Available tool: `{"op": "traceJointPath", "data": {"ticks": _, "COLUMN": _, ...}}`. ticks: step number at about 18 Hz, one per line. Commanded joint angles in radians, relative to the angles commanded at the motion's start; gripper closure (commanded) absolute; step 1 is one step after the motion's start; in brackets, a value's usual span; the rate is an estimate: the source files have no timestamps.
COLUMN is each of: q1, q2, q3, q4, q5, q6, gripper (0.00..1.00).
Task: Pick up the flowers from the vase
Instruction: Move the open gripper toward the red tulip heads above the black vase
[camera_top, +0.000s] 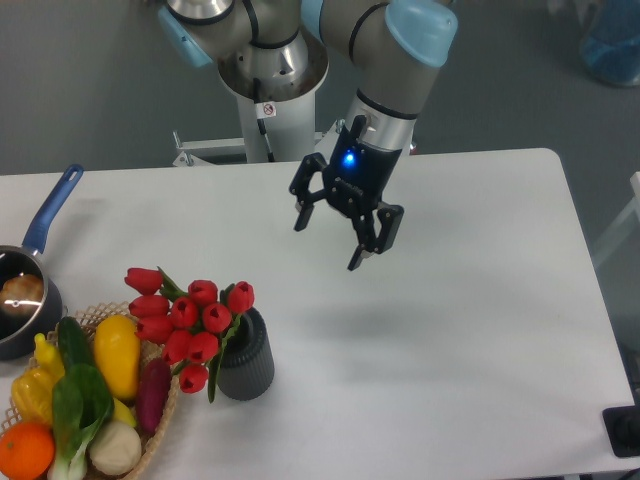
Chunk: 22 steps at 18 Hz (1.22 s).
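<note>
Red flowers (190, 322) sit in vase (247, 357), untouched. Gripper (329, 241) hovers well apart, up-right, jaws apart, empty. Approach, grasp, lift all left.

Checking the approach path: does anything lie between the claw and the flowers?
No. In the fixed camera view, only bare white table separates the open claw from the flowers.

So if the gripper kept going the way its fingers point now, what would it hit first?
Probably the bare table, right of the vase. The open gripper points down, and nothing shows beneath it, though depth is unclear.
</note>
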<state>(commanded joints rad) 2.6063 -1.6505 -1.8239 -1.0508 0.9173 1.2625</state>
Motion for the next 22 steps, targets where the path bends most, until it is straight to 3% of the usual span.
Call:
{"op": "traceJointPath", "data": {"ticks": 4, "q1": -0.044, "q2": -0.026, "q3": 0.003, "q4": 0.002, "q5": -0.023, "q6": -0.06, "gripper": 0.0}}
{"op": "traceJointPath", "data": {"ticks": 8, "q1": -0.046, "q2": -0.061, "q3": 0.014, "q4": 0.011, "q5": -0.185, "q6": -0.1, "gripper": 0.0}}
{"op": "traceJointPath", "data": {"ticks": 17, "q1": -0.046, "q2": -0.107, "q3": 0.028, "q4": 0.051, "q5": -0.222, "q6": -0.117, "gripper": 0.0}}
{"op": "traceJointPath", "data": {"ticks": 22, "q1": -0.057, "q2": -0.155, "q3": 0.09, "q4": 0.055, "q5": -0.222, "q6": -0.109, "gripper": 0.0}}
